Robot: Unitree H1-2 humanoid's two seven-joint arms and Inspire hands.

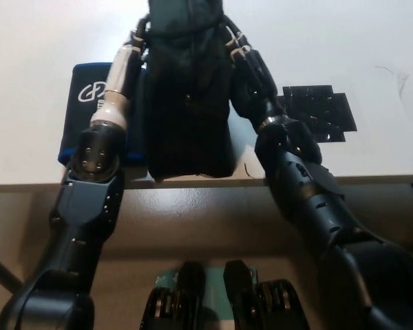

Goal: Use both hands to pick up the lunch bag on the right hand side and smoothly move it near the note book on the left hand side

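Lunch bag: black, held lifted between both arms above the white table, overlapping the notebook's right edge.
Notebook: blue-edged, black cover, partly hidden behind the left forearm.
Left hand: pressed to the bag's left side; finger state cannot be told.
Right hand: pressed to the bag's right side; finger state cannot be told.
Black patch: lies on the table, right of the bag.

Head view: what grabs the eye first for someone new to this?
The black lunch bag dominates, hanging at top centre between both arms, above the table's near edge. The left hand and right hand reach to its upper sides, mostly hidden by the bag. Behind the left arm, a blue-trimmed black notebook lies on the white table, partly covered by the bag, and a black tape patch sits right of the right arm.
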